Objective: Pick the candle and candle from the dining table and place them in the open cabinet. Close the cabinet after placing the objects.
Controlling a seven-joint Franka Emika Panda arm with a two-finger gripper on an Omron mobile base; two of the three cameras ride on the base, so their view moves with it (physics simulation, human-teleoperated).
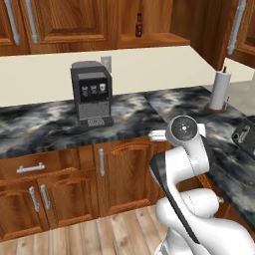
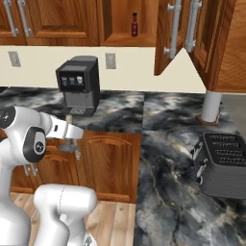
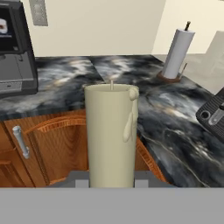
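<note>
Holding a cream candle (image 3: 111,135), wax drip, short wick

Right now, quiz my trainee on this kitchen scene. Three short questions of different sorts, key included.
1. True or false: the pincer is shut on the candle.
2. What stands in the open cabinet? A: a mug. B: a red bottle with a dark cap. C: a kettle.
3. Which appliance stands on the black counter below the wall socket?

Key: 1 true; 2 B; 3 the coffee machine.
</note>
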